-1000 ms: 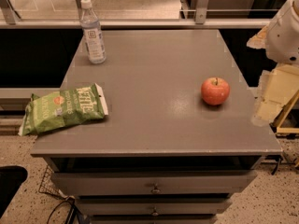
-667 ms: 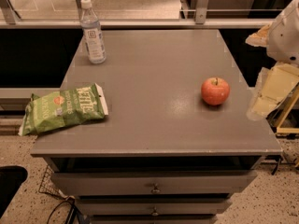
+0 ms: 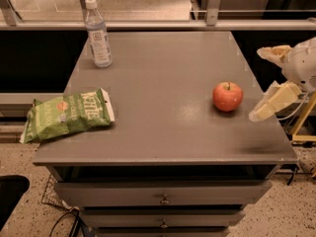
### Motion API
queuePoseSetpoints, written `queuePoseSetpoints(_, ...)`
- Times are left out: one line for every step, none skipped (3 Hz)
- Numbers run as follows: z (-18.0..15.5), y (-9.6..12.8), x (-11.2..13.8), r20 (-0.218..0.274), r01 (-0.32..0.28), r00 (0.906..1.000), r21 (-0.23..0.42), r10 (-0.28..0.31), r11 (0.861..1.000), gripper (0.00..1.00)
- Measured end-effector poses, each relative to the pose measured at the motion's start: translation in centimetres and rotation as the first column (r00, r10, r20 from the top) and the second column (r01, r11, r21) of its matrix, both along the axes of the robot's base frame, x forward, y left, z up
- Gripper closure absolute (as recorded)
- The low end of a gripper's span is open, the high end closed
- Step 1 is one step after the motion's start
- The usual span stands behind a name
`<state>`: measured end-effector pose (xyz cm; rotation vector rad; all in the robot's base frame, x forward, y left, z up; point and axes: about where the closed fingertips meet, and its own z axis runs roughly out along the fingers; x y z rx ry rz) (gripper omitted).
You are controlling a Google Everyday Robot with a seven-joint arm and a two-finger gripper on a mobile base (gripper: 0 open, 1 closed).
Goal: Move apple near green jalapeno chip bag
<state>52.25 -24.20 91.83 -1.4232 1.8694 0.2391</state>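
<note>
Hovering off the tabletop's (image 3: 163, 73) right edge, tool (image 3: 266, 106) is just beside the apple (image 3: 227, 96); wide open. Apple upright, stem up, right of centre. Step judged: reach and grasp. Straddle its widest part squarely, since round fruit rolls. Bag (image 3: 66, 115) lies flat at the left edge, long axis left-right, white end toward apple.

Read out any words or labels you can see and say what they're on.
"KETTLE": white letters on the crinkly light-green chip bag.
Label on the clear plastic water bottle: too small to read.
Round red apple and pale claw right of it: no text.
</note>
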Motion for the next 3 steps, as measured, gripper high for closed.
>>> queuePoseSetpoints(-2.5, 0.1, 1.4, 0.037, -0.005, 0.9993, 0.213, -0.003, 0.977, 0.00)
queuePoseSetpoints(-4.4, 0.3, 1.7, 0.049, -0.005, 0.9987, 0.366, -0.014, 0.931, 0.00)
queuePoseSetpoints(-5.5, 1.2, 1.5, 0.025, -0.003, 0.9996, 0.486, -0.010, 0.874, 0.00)
